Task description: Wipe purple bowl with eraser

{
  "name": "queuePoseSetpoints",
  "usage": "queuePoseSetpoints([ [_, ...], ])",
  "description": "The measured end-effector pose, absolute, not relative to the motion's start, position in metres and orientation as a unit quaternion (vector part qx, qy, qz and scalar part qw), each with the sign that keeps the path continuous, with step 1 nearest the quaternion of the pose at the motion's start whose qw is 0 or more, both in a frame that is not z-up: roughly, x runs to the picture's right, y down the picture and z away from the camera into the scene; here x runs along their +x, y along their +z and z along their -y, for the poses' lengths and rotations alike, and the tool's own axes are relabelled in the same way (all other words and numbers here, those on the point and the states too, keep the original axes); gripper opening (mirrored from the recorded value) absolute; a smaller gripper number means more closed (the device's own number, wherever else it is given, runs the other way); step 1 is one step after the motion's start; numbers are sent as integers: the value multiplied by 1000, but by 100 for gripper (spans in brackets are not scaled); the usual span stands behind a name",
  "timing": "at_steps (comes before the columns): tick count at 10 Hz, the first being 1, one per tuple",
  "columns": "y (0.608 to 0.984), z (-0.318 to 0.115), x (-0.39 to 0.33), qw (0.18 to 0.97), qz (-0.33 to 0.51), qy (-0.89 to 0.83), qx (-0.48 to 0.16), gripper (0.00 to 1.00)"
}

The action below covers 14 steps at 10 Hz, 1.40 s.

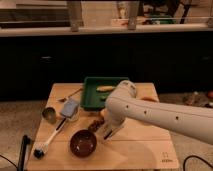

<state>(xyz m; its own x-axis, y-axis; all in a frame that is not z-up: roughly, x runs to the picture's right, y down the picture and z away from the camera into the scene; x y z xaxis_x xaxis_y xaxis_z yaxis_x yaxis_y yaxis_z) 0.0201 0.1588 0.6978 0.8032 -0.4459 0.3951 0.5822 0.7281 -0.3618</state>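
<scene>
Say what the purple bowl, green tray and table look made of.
Purple bowl: glossy, perhaps glazed ceramic or plastic, given its sheen. Green tray: probably matte plastic, uniform colour. Table: light wood, by its tan. Gripper sits just right of the bowl.

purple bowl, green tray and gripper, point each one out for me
purple bowl (82, 144), camera view, on its inner hollow
green tray (92, 98), camera view, on the bare floor at its left side
gripper (106, 135), camera view, at its lower tip, just right of the bowl's rim

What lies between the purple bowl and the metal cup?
The white-handled brush crosses between bowl and cup, in the camera view. The gripper hangs just beside the bowl.
</scene>
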Motion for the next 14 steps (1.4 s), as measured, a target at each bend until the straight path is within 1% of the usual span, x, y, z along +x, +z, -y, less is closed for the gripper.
queuePoseSetpoints([
  [4,695,-155,-48,898,176,-323,-242,3],
  [6,694,-160,-69,886,190,-340,-250,3],
  [14,715,-203,-70,868,232,-323,-297,3],
])
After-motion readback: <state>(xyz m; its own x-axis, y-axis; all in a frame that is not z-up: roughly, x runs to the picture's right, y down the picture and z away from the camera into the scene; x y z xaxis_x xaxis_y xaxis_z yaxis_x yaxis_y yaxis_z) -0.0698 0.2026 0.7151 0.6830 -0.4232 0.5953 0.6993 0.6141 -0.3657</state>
